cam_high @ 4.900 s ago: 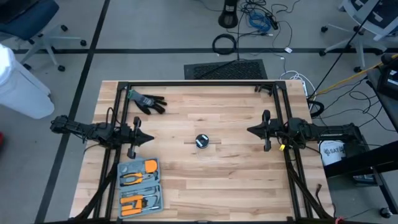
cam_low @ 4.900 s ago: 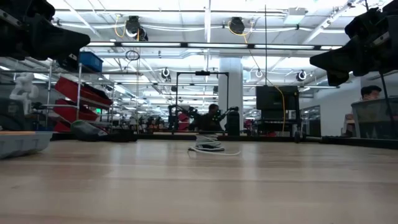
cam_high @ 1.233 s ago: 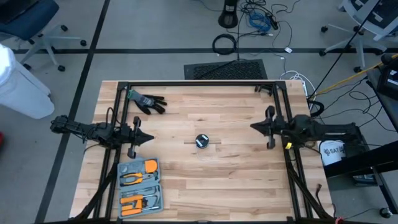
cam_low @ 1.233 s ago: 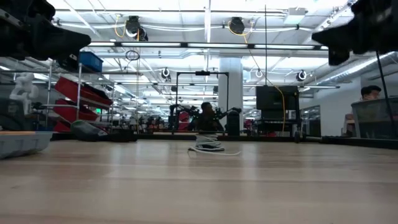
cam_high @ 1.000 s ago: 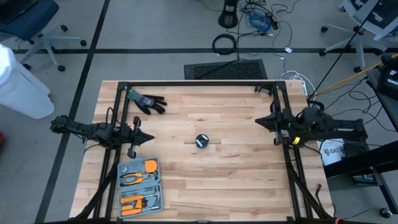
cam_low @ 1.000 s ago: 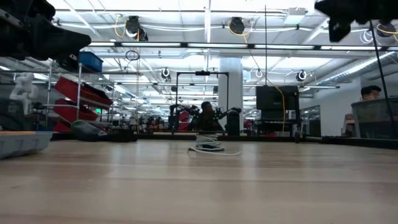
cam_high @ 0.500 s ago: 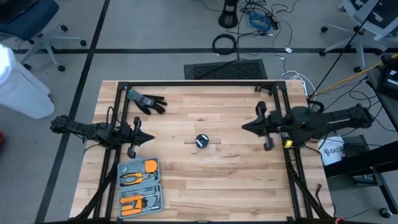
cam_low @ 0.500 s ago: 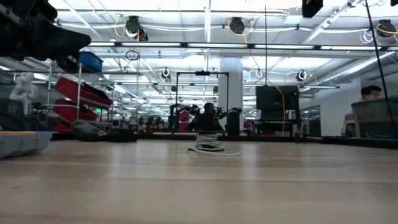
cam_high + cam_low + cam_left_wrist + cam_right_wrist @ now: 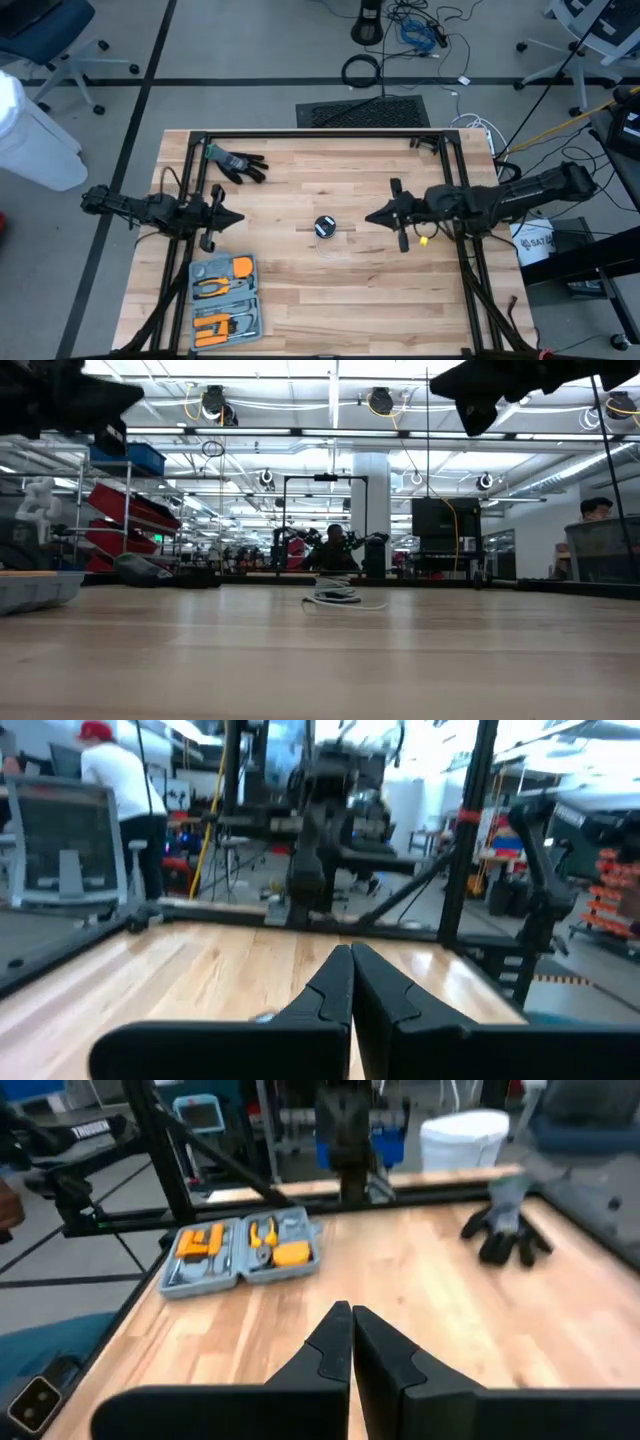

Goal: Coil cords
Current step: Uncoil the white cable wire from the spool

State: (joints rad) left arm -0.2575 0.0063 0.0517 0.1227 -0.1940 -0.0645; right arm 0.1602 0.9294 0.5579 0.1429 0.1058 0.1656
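Note:
The cords (image 9: 324, 227) lie near the table's middle as a small round black puck with a pale centre, and a fine white loop trails toward the near edge. In the low view the cords (image 9: 335, 597) rest flat on the wood. My right gripper (image 9: 368, 217) is shut and hovers above the table just right of the puck, its fingers pointing at it. In its own wrist view the right gripper (image 9: 351, 1312) has nothing between its fingers. My left gripper (image 9: 243, 217) waits shut at the left side, and its wrist view shows the left gripper (image 9: 351, 952) closed on nothing.
A black glove (image 9: 236, 163) lies at the far left of the table. An open grey tool case (image 9: 225, 300) with orange tools sits at the near left. Black frame bars (image 9: 320, 135) run along the far edge and both sides. Bare wood surrounds the puck.
My right gripper has swung in from the table's right edge toward the puck in the middle, staying shut and tipping its fingers slightly downward. The cords have not moved.

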